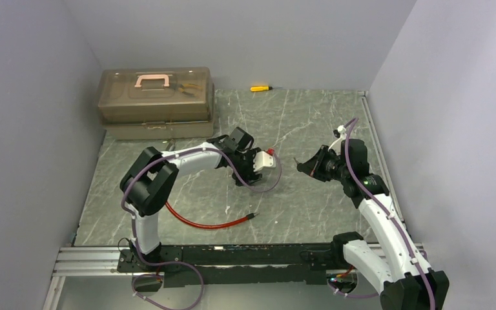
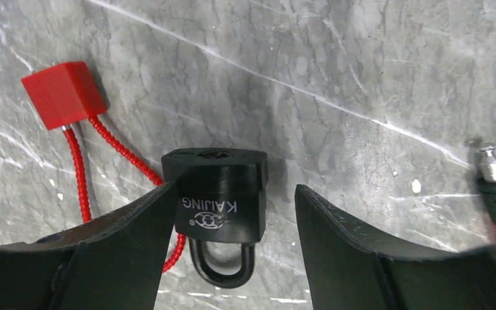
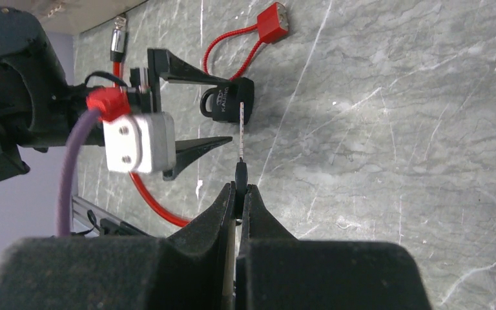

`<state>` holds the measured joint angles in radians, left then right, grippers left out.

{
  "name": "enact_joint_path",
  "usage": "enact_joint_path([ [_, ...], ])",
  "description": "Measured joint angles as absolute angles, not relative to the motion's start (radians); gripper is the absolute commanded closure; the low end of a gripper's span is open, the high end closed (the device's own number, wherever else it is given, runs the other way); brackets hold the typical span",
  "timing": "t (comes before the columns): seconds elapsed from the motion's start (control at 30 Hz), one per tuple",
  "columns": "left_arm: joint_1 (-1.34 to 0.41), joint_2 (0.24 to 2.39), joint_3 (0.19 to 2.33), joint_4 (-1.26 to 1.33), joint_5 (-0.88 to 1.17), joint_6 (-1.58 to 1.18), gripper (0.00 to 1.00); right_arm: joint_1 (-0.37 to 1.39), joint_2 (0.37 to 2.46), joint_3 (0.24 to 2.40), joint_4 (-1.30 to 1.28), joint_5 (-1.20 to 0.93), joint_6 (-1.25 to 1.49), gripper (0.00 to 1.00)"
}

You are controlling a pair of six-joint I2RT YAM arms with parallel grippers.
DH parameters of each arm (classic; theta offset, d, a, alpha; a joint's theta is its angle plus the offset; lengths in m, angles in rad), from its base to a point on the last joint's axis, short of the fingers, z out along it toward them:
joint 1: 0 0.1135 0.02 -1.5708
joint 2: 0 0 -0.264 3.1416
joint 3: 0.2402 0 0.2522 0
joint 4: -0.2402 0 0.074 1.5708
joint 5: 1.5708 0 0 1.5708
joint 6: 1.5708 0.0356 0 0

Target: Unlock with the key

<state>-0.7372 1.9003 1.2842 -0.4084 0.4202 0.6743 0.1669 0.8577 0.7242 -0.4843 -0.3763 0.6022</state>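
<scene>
Table (image 1: pixel 310 123) of grey-green veined stone. Far left, at the back: a brown toolbox (image 1: pixel 157 103) with a pink handle. Nearer the arms' bases, a red cable (image 1: pixel 206 223) curves across the surface. Back centre: a yellow screwdriver (image 1: pixel 261 88) by the wall. Centre: the padlock (image 2: pixel 216 200), on the table between the left jaws, which stand open around it. One jaw touches the side of the body and the other stands off with a clear gap, so nothing is gripped. The padlock is small, black and blocky, stamped KAIJING in pale letters. Its keyway (image 2: pixel 213 155) faces away from the left wrist and its black shackle (image 2: pixel 223 271) lies toward it. A thin red cord (image 2: pixel 126 155) leads from a red blocky cable lock toward the shackle. Right of centre: the key (image 3: pixel 240 139), a slim blade on a black head, pinched in the fully closed right jaws and aimed at the padlock. The overhead view shows a gap between the two sets of jaws.
</scene>
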Motion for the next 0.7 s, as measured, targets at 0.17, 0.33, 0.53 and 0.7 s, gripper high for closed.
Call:
enact_joint_path([
  [0.17, -0.770, 1.856, 1.184, -0.317, 0.414, 0.830, 0.31, 0.167, 0.854, 0.724, -0.485, -0.376, 0.603, 1.00],
  [0.33, -0.799, 1.828, 1.134, -0.302, 0.430, 0.957, 0.39, 0.167, 0.850, 0.724, -0.485, -0.376, 0.603, 1.00],
  [0.53, -0.802, 1.796, 1.101, -0.323, 0.451, 1.036, 0.42, 0.167, 0.842, 0.724, -0.485, -0.376, 0.603, 1.00],
  [0.7, -0.802, 1.745, 1.052, -0.365, 0.469, 1.055, 0.39, 0.167, 0.842, 0.724, -0.485, -0.376, 0.603, 1.00],
])
